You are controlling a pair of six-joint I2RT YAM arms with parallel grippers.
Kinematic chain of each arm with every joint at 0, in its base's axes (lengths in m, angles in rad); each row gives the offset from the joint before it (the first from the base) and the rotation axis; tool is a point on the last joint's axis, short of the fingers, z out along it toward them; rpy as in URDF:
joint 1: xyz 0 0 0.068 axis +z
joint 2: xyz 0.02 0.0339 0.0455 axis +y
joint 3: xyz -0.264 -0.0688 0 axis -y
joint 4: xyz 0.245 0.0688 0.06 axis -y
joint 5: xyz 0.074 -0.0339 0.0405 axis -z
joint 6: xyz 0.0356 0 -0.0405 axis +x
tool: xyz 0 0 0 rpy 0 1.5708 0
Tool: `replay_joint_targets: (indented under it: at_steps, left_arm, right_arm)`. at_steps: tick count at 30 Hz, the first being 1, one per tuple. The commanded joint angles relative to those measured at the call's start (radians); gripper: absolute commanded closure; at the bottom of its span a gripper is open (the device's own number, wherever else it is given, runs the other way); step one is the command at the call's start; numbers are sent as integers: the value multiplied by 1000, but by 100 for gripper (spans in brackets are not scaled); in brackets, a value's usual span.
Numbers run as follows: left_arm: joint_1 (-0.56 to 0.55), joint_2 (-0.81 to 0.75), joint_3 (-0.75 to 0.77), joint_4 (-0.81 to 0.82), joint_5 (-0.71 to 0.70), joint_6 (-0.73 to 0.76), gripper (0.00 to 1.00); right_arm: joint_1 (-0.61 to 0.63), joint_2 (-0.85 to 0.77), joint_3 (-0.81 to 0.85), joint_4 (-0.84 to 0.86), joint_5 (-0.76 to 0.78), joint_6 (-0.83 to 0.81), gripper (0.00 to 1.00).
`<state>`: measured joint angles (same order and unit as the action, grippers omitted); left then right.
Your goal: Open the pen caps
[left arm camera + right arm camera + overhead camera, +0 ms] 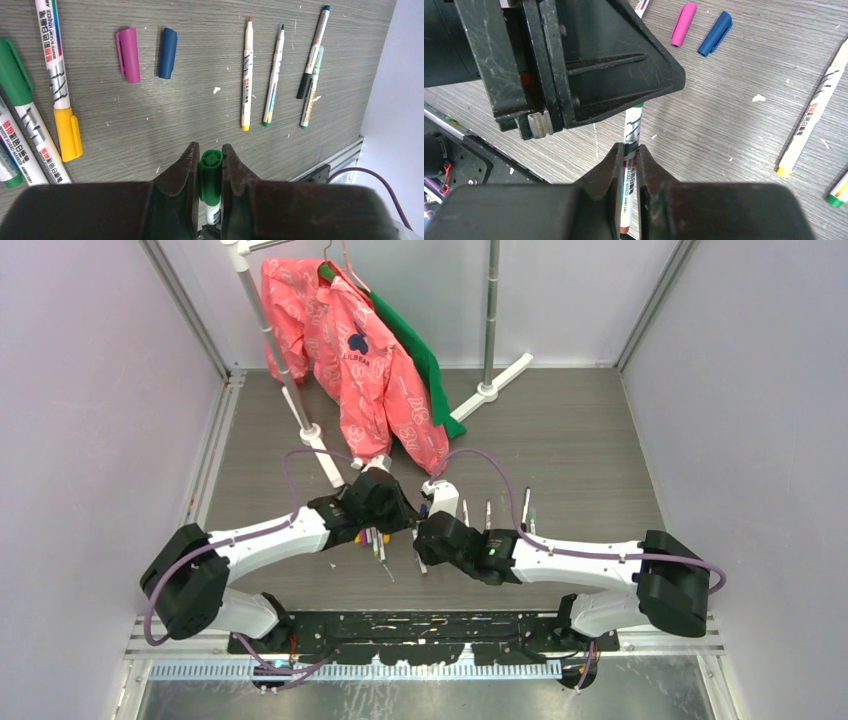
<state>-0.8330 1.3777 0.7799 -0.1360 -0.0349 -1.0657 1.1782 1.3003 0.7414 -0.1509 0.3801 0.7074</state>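
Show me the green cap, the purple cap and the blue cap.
green cap [210, 175]: left wrist view, its body between the jaws.
purple cap [128, 54]: left wrist view, mid-body.
blue cap [168, 52]: left wrist view, mid-body.

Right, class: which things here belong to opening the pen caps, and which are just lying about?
Job: green cap in left gripper; its barrel in right gripper; yellow cap, still on; purple cap and blue cap, already off.
Lying about: pink jacket, green garment, rack.
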Motion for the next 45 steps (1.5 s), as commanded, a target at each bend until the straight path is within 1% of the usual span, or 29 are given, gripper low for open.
replay_joint_targets:
  at_steps: [1, 3, 17, 18, 19, 21, 23, 27, 30, 33, 35, 39, 45]
  left_arm:
    - [0, -28, -23, 126, 61, 27, 100]
    - [0, -31, -36, 170, 83, 29, 100]
    - [2, -60, -59, 231, 101, -2, 100]
    - [3, -61, -60, 237, 102, -7, 100]
    - [3, -63, -61, 243, 103, -11, 100]
    - [3, -68, -63, 247, 94, -18, 100]
    - [8, -73, -72, 259, 81, -29, 100]
    - [42, -68, -80, 316, 92, -76, 100]
    - [77, -58, -66, 322, 80, -127, 100]
    - [109, -50, -46, 311, 43, -169, 100]
    - [128, -51, -28, 281, -17, -195, 100]
    - [153, -54, 14, 189, -106, -231, 100]
    - [162, -40, 88, 72, -175, -242, 100]
  right_arm:
    - [6, -9, 6, 80, -7, -21, 81]
    - [6, -2, 7, 88, -7, -23, 76]
    - [-2, 39, -14, 131, -4, -16, 76]
    - [-4, 38, -20, 136, -4, -14, 77]
    - [-6, 37, -25, 139, -3, -12, 81]
    - [-7, 34, -36, 142, -3, -6, 97]
    - [-9, 29, -46, 139, -3, 1, 99]
    - [-9, 26, -70, 116, 5, 20, 99]
    - [-9, 36, -76, 72, 15, 36, 99]
    - [-5, 50, -91, 52, 15, 66, 99]
    - [3, 59, -99, 30, 26, 88, 99]
    - [43, 93, -70, -75, 109, 118, 99]
    - [77, 170, -27, -185, 211, 146, 99]
